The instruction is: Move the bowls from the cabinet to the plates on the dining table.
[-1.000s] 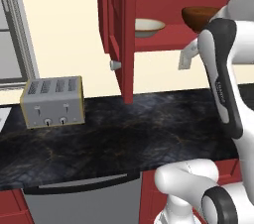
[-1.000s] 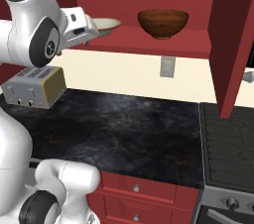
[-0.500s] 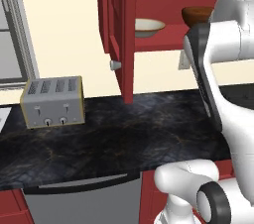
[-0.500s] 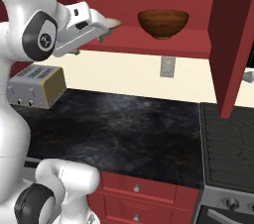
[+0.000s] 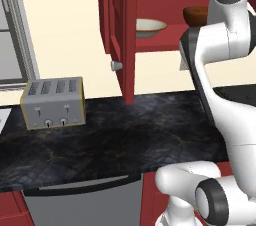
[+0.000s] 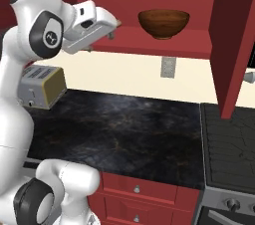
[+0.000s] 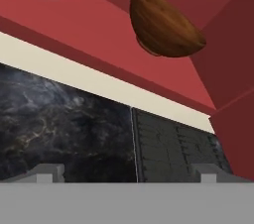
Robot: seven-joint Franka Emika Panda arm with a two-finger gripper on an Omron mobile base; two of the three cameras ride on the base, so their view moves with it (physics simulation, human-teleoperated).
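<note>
Left base view: cream-white bowl (image 5: 149, 27) and dark wood bowl (image 5: 196, 16) on the shelf of the open red cabinet (image 5: 120, 30); toaster (image 5: 52, 102) at left on the black countertop (image 5: 125, 135). Right base view: pincer (image 6: 114, 25) raised left of the wood bowl, near the shelf edge. Hand view: both bowls on the shelf, pincer tips standing wide apart, empty.

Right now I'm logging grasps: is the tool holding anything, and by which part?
Nothing is held. The tool is open, short of the shelf, with the brown bowl and the white bowl both untouched.
</note>
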